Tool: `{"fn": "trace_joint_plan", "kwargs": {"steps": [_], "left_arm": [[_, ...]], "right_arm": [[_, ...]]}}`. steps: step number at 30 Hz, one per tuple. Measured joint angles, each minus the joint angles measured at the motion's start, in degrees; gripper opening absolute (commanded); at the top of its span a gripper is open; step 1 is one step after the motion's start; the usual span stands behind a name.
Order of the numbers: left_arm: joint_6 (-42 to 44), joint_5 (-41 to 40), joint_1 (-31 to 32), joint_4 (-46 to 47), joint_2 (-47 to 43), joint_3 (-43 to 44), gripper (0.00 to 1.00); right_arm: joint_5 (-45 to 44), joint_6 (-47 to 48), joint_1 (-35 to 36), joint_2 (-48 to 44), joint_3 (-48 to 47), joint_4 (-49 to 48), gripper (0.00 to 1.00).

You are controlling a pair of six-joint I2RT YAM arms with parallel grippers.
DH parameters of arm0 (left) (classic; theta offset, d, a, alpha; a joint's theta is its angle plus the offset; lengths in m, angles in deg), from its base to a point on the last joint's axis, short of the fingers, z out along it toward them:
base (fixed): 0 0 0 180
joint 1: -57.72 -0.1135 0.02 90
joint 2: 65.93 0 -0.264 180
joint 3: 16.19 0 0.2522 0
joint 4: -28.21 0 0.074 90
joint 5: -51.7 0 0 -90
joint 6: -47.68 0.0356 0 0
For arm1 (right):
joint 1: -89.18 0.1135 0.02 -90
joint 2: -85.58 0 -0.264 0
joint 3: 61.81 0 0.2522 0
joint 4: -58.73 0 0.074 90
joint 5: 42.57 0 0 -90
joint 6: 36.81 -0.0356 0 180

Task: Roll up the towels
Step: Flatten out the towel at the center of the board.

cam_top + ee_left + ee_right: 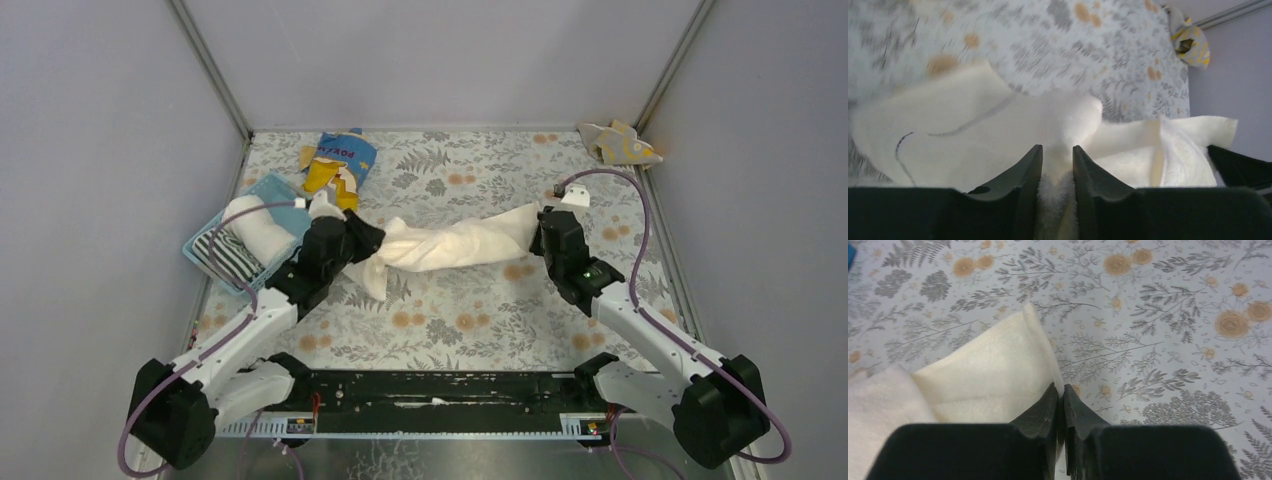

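Note:
A cream-white towel point(455, 244) hangs stretched and twisted between my two grippers above the floral table. My left gripper point(372, 240) is shut on its left end; the left wrist view shows the bunched cloth point(998, 125) pinched between the jaws of that gripper point(1057, 150). My right gripper point(540, 232) is shut on the towel's right edge, seen as a thin fold point(998, 375) between the closed jaws of that gripper point(1060, 388). A rolled white towel point(255, 225) and a black-and-white striped towel point(233, 256) lie in the basket. A beige towel with yellow marks point(618, 143) lies at the far right corner.
A light blue basket point(272, 187) stands at the left edge of the table. A blue-and-yellow snack bag point(340, 160) lies behind it. Grey walls close in the table on three sides. The beige towel also shows in the left wrist view point(1192, 42).

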Motion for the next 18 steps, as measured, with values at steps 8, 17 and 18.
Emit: {"fn": "trace_joint_plan", "kwargs": {"steps": [8, 17, 18], "left_arm": [[-13.3, 2.7, 2.1, -2.8, -11.5, -23.6, 0.75], [-7.0, -2.0, 2.7, -15.6, -13.6, -10.9, 0.84], [-5.9, -2.4, 2.7, -16.0, -11.8, -8.9, 0.84]], "right_arm": [[-2.2, -1.2, -2.8, 3.1, 3.0, 5.6, 0.57], [7.6, 2.8, -2.8, 5.7, -0.7, 8.8, 0.66], [8.9, 3.6, -2.8, 7.1, -2.3, 9.1, 0.67]]}}
